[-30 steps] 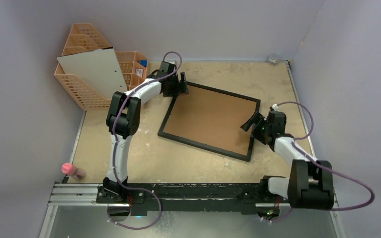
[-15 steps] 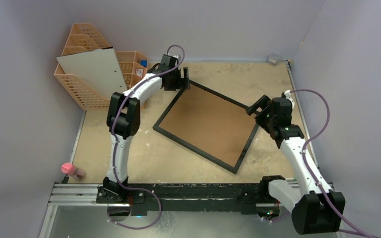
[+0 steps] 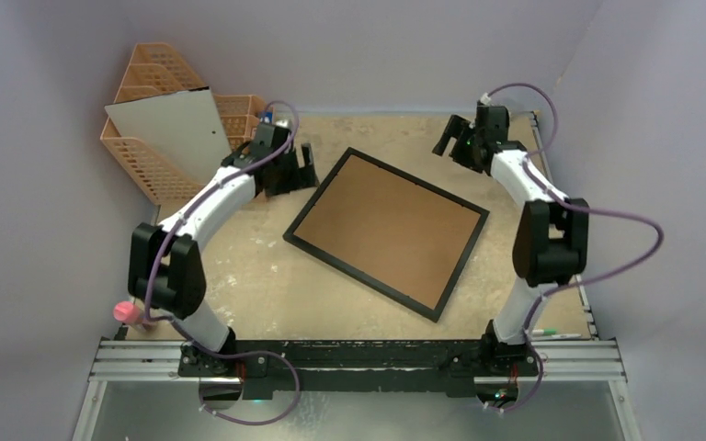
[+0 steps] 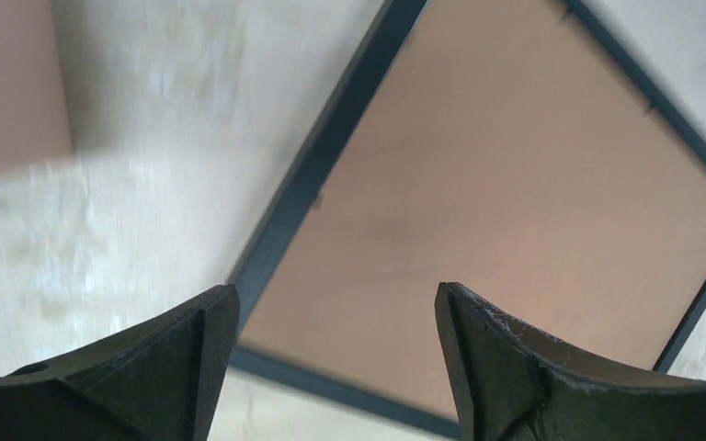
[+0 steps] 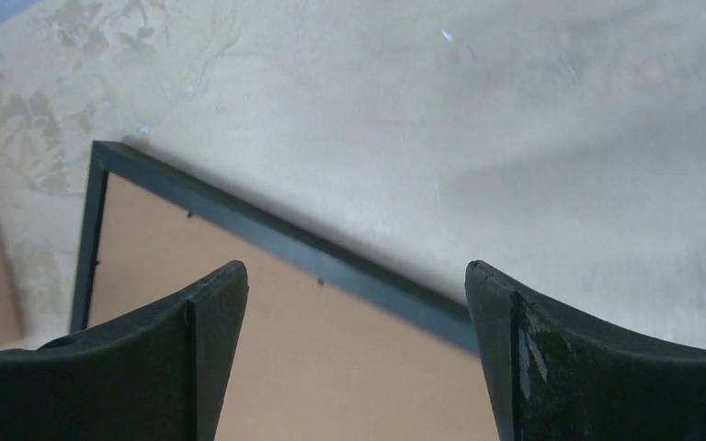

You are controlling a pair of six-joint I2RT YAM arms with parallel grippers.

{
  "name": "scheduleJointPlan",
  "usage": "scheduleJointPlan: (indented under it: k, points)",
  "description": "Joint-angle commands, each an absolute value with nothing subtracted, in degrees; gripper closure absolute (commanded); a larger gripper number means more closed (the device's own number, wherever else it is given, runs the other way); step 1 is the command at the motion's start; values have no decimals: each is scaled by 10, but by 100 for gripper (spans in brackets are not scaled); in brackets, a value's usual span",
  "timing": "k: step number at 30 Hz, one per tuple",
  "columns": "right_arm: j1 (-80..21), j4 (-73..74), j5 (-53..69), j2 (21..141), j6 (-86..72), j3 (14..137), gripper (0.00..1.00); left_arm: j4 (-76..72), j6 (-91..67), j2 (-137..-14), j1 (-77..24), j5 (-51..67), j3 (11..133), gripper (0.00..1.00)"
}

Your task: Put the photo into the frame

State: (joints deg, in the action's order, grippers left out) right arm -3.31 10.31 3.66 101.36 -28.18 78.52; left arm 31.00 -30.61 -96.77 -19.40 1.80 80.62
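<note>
Mid-table, the frame (image 3: pixel 388 230) lies face down and skewed, its brown backing board (image 4: pixel 515 184) up. I see no photo anywhere, not on the table (image 3: pixel 267 294) and not in either wrist view. It may be tucked by the orange basket organiser (image 3: pixel 147 170) at the far left, where a white board (image 3: pixel 170 133) leans, but I can't tell. Left gripper (image 4: pixel 335 288) hangs over the frame's left edge, jaws spread wide, nothing in them. Right gripper (image 5: pixel 356 266) hovers over bare table just beyond the frame's far edge, equally wide and empty. By my reading we're at the opening stage: that backing has to come out before any print goes in. Small dark tabs (image 4: pixel 648 108) dot the inner edge of the black border, and those are what I'd work. To do it well I'd narrow one set of fingers first, since at this width they'd straddle a tab and do nothing. Then I'd come in low along the border and turn each tab off the board. The other arm should press down on the opposite rail, because a light frame will likely skate and spin under a sideways push.
</note>
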Motion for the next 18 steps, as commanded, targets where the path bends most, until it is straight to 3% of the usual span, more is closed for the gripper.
scheduleJointPlan:
  k: [1,9,18]
  points:
    - [-35,156,99,1109,-184,885,11,309,-366,-890,-190,52,676,19]
    - [-37,179,150,1177,-136,896,11,190,-417,-846,-190,162,514,19]
    - [-38,150,221,1124,-153,777,21,163,-415,-945,-190,189,536,20]
